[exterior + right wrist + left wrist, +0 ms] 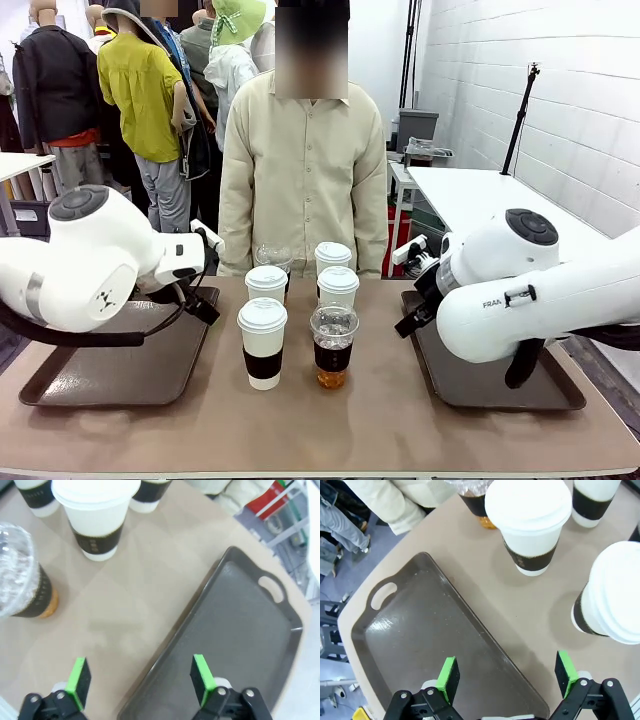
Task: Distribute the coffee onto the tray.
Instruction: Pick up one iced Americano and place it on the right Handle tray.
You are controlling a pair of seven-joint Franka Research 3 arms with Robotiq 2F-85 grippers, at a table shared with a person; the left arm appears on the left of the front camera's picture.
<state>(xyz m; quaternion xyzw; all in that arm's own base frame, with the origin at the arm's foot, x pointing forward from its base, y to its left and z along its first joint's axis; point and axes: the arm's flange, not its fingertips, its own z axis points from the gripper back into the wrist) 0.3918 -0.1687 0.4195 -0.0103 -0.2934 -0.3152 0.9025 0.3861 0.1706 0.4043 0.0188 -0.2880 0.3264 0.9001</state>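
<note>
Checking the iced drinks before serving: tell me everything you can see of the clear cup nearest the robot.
The clear cup is see-through plastic with a crinkly dome lid, a dark band round its middle and amber drink showing at the bottom. It stands upright on the table, in the front row, to the right of a white cup and apart from it. Only the table touches it.

The left arm (pixel 90 262) and right arm (pixel 545 300) are glossy white and rounded, with dark grey caps (pixel 78 202); a black cable (pixel 70 339) loops under the left. The left end effector (pixel 506 669) and right end effector (pixel 140 666) are black with green pads (pixel 448 676) and silver screws (pixel 401 696). The person wears a cream long-sleeved shirt (pixel 300 170).
</note>
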